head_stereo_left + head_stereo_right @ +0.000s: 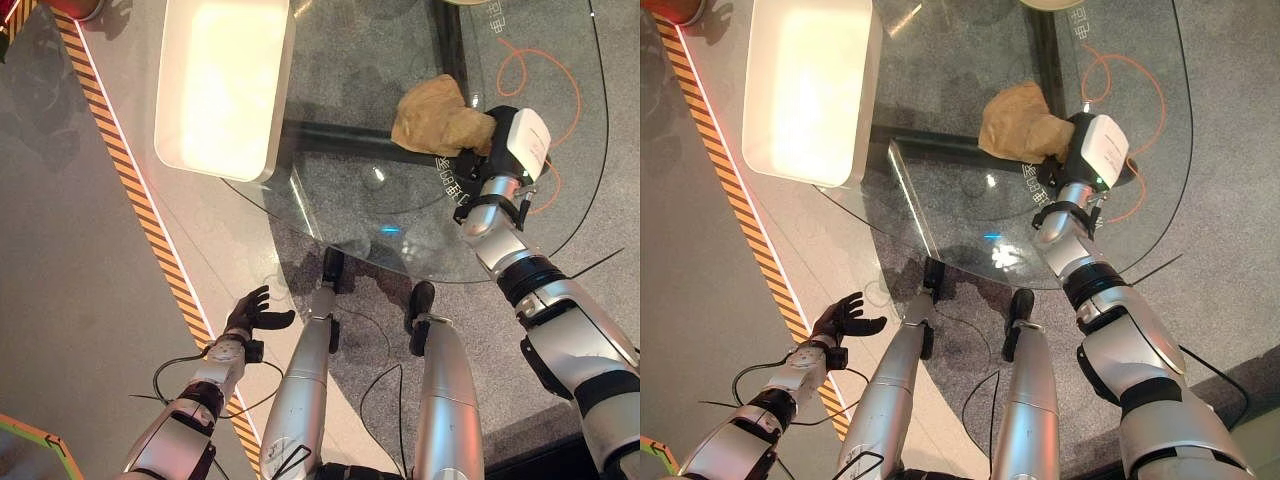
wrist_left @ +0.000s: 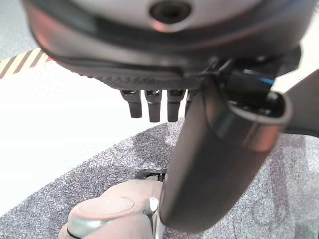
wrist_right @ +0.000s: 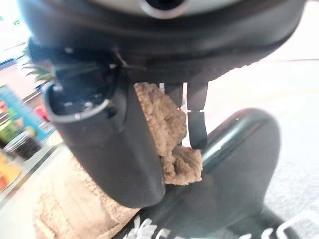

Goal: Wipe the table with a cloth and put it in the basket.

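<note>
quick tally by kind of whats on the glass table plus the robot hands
cloth: 1, tan, held by the right hand
basket: 1, white, on the glass table
hands: 2, left hand open beside the table
total: 4

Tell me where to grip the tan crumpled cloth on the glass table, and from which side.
Grip the tan crumpled cloth at its bunched edge nearest the right robot hand, coming from the robot's right. That hand already sits against this edge, the cloth pinched between thumb and fingers. The cloth is heaped there on the round glass table, so the folds offer bulk.
</note>
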### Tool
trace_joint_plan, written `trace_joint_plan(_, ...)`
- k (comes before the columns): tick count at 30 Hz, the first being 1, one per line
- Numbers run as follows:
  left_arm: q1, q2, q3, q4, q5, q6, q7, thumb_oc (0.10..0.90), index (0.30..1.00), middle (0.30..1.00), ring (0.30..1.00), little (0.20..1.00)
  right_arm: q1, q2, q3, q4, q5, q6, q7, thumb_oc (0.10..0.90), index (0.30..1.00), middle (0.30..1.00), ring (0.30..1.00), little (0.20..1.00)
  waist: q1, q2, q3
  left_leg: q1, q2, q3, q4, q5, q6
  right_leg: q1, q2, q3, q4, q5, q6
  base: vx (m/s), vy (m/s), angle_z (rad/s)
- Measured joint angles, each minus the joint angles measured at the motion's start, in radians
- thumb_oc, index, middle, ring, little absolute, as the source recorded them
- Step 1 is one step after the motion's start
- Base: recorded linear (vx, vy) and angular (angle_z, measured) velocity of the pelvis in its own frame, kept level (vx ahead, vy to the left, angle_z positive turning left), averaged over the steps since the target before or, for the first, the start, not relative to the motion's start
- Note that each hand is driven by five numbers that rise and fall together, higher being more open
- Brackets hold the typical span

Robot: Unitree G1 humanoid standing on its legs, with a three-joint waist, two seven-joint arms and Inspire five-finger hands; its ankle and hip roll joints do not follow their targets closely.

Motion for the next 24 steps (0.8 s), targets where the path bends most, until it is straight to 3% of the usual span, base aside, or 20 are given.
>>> trace_joint_plan(14, 0.0, 0.057, 0.003, 0.0, -0.001, 0.001, -0.005, 0.8, 0.9, 0.9, 0.9, 0.9, -0.024, -0.037, -0.231, 0.208, 0.241, -0.08, -0.058, 0.1, 0.3, 0.3, 0.3, 0.2, -0.026, -0.03, 0.004, -0.003, -0.009, 0.012, 0.0, 0.004, 0.019, 0.007, -0.002, 0.019, -0.031, 0.019, 0.024, 0.0, -0.009, -0.01)
trace_joint_plan(24, -0.003, 0.065, 0.006, 0.001, -0.004, 0.001, -0.025, 0.8, 0.9, 0.9, 0.9, 0.9, -0.003, -0.075, -0.287, 0.236, 0.399, -0.087, -0.076, 0.1, 0.3, 0.3, 0.3, 0.2, -0.053, -0.03, 0.004, -0.019, -0.002, 0.013, 0.015, 0.002, 0.024, 0.008, 0.008, 0.021, -0.058, 0.039, 0.029, 0.0, -0.006, -0.03)
